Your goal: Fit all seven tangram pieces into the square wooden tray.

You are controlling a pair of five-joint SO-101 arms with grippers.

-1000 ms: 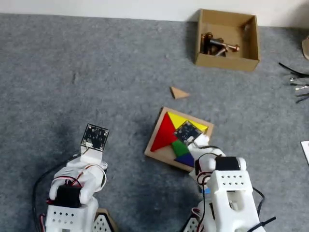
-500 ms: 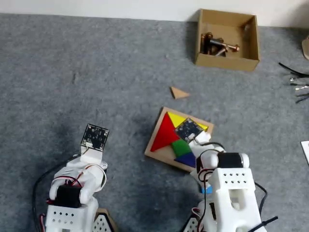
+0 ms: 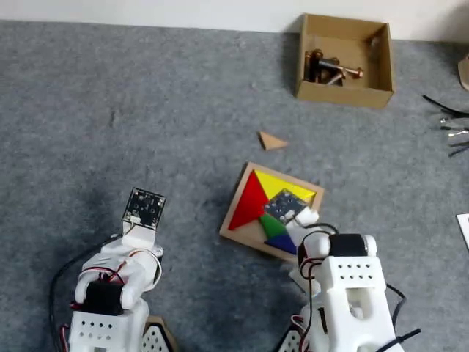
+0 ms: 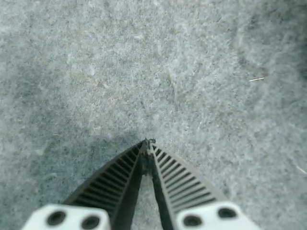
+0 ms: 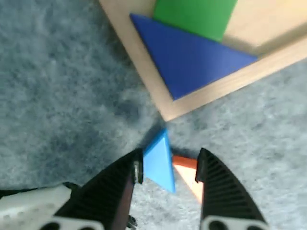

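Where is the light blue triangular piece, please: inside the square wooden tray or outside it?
Outside: the light blue triangular piece is on the grey carpet, beyond the corner of the square wooden tray.

This looks like a small robotics lab or hobby test bench. The table wears a grey carpet-like cover [image 3: 146, 88] running to a plain white wall [image 3: 146, 11] at the far edge. Two small white arms [image 3: 117, 293] with bare wiring and an exposed circuit board [image 3: 144, 207] stand at the near side. A cardboard box [image 3: 341, 94] of metal parts [image 3: 330, 67] sits far right, loose cables [image 3: 447, 117] trail in from the right, and a wooden tray [image 3: 253, 243] serves as test prop.
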